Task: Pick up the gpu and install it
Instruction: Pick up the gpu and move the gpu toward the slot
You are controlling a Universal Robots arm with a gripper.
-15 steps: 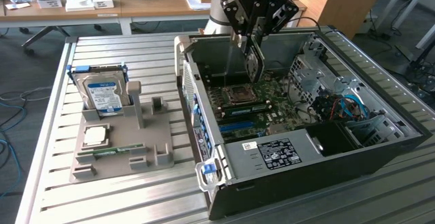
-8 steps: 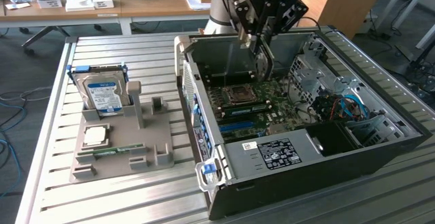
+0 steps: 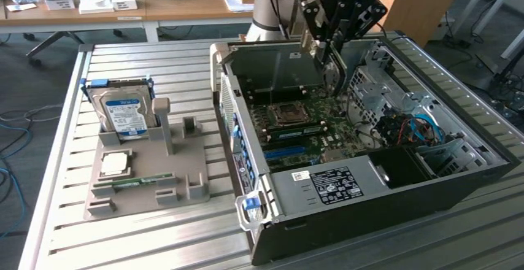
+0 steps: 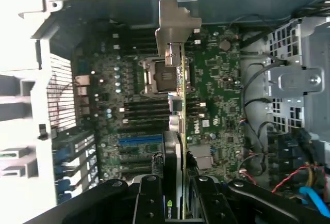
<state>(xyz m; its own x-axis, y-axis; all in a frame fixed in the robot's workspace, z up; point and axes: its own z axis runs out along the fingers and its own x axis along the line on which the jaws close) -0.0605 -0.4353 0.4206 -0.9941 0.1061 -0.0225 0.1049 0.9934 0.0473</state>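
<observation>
I am holding the gpu [image 3: 337, 77] clamped in my gripper [image 3: 332, 48], the fingers [image 4: 149, 203] pressing on its two faces; in the wrist view the gripper [image 4: 178, 206] is gripping one end of the card and the gpu [image 4: 179, 105] is showing edge-on, its silver end bracket [image 4: 175, 25] at the far end. I am hanging over the open computer case [image 3: 369, 215], which is lying on its side on the slatted worktop [image 3: 164, 245]; the card is standing on edge above the motherboard [image 3: 327, 123], just beside the empty processor socket [image 3: 286, 113]; whether its lower edge is touching the board I cannot tell. Toward the exterior view's left, a grey fixture tray [image 3: 147, 165] is carrying a hard drive [image 3: 123, 110] upright and a RAM stick [image 3: 135, 182] lying flat, well apart from me.
</observation>
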